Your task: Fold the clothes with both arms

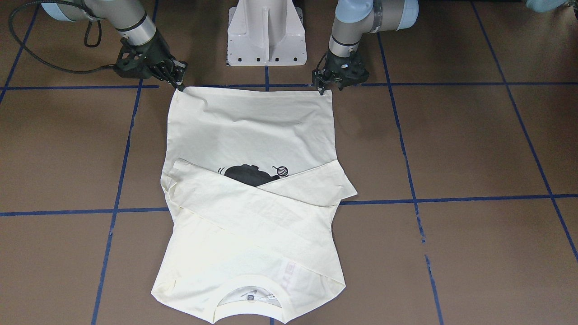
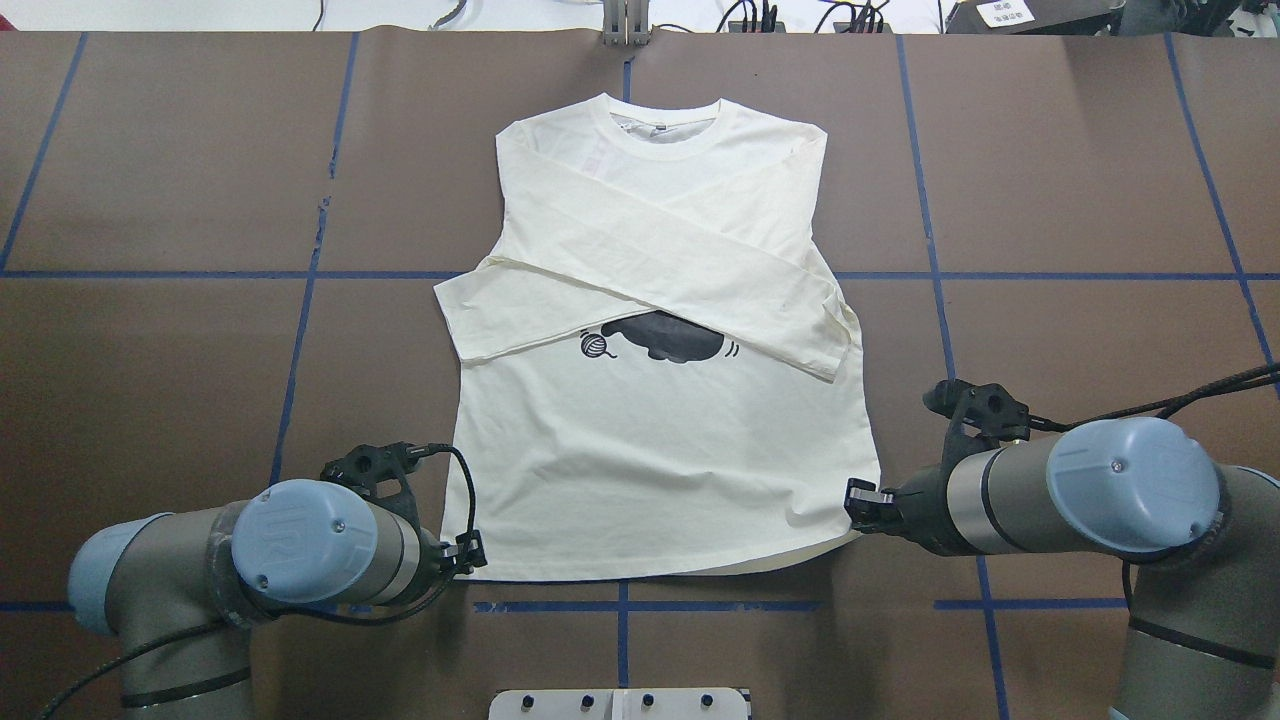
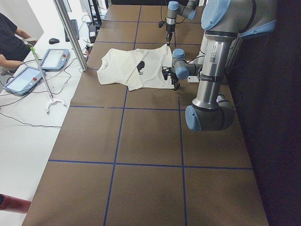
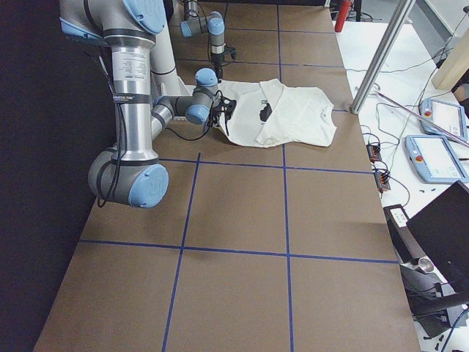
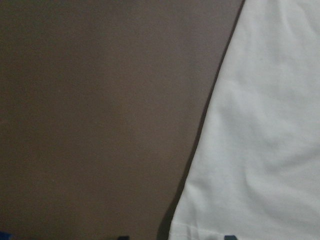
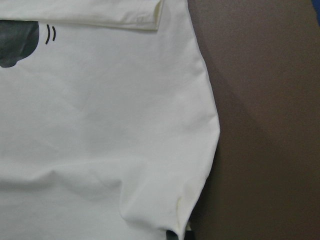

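Hem grasp, seemingly, ahead of the hem-to-collar fold. The T-shirt [image 2: 660, 470] lies flat on the surface [image 2: 200, 350], print up and sleeves crossed, its long axis running straight away from both sets of fingers, collar farthest. The right fingers [image 2: 858, 503] pinch one hem corner, where the cloth puckers. The left fingers [image 2: 470, 553] sit at the other; they are still open, closing. Next: lift both corners evenly and carry them collarward.

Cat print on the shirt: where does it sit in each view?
Exterior front-facing: cat print near centre, half under the crossed sleeves.
Overhead exterior: print near centre.
Exterior left: print upper middle, tiny.
Exterior right: print upper middle, tiny.
Left wrist-mounted: not in it.
Right wrist-mounted: print at top left corner.
Shared landmark: the sleeves crossing over it.
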Motion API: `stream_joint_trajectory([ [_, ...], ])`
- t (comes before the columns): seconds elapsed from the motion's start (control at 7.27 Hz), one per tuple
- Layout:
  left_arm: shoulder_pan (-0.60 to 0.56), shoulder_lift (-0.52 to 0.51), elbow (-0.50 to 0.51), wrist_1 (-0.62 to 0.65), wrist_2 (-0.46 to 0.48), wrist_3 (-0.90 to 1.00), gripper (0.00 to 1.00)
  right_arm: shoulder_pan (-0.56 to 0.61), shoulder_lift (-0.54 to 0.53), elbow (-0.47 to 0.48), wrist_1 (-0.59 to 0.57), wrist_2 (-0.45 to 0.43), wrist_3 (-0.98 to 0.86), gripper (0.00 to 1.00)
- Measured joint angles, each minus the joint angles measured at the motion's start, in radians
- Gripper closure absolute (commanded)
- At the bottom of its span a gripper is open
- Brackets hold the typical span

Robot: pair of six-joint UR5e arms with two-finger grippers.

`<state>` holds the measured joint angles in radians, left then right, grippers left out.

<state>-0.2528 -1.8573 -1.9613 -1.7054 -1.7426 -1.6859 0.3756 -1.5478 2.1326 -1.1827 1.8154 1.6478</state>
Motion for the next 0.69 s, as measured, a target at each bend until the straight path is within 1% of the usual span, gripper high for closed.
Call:
stream_joint_trajectory([
  [0.41,-0.005,-0.012,0.012,0.001,0.004,0.0,0.31,0.0,0.001,0.0,0.0,0.002,0.0,1.0],
  [0.69,-0.006,-0.035,0.038,0.001,0.013,-0.001,0.4,0.0,0.001,0.0,0.0,0.003,0.0,1.0],
])
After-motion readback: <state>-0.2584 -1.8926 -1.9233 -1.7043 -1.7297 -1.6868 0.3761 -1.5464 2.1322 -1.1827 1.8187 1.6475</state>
